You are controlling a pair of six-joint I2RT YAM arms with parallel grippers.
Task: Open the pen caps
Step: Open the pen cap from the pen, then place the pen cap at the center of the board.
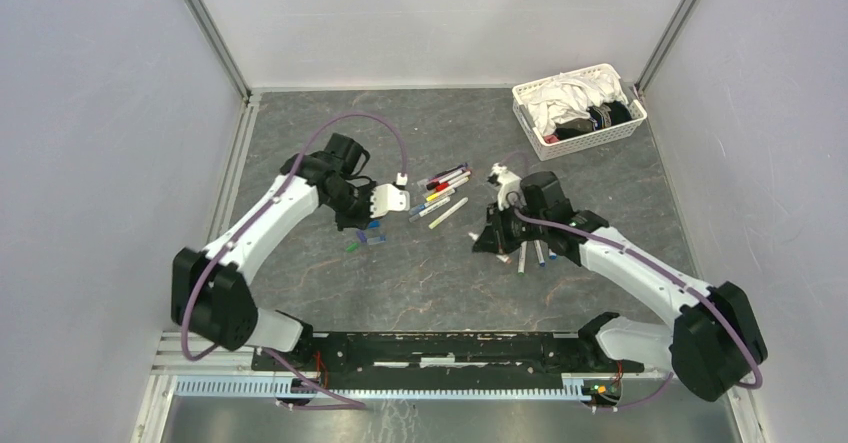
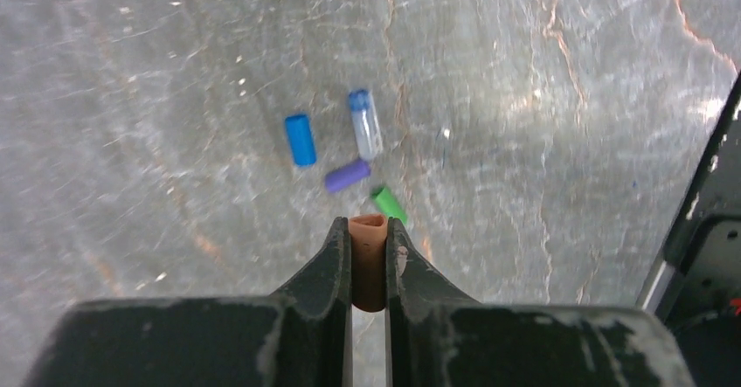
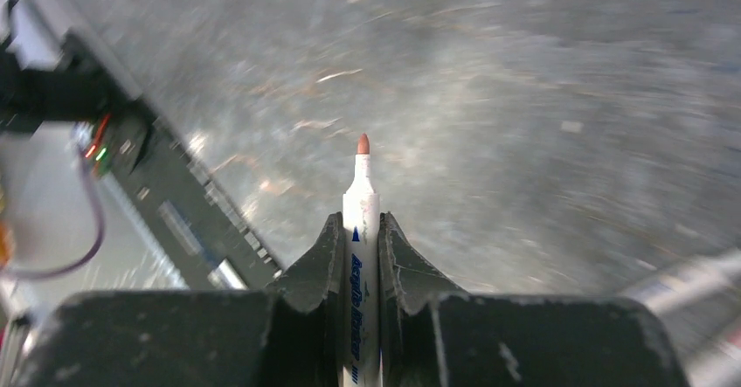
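Observation:
My left gripper (image 2: pixel 368 230) is shut on a brown pen cap (image 2: pixel 368 265) and holds it above the table. Below it lie loose caps: blue (image 2: pixel 300 140), clear with a blue end (image 2: pixel 365 123), purple (image 2: pixel 348 176) and green (image 2: pixel 389 204). In the top view the left gripper (image 1: pixel 364 223) hovers over these caps (image 1: pixel 372 237). My right gripper (image 3: pixel 360 228) is shut on a white pen (image 3: pixel 361 203) with its brown tip (image 3: pixel 363 145) bare. In the top view the right gripper (image 1: pixel 492 241) is beside several uncapped pens (image 1: pixel 528 255). A cluster of capped pens (image 1: pixel 443 192) lies at the table's middle.
A white lattice basket (image 1: pixel 530 113) of cloths stands at the back right. Grey walls enclose the table on three sides. The arms' base rail (image 1: pixel 450 348) runs along the near edge and shows in the right wrist view (image 3: pixel 175 203).

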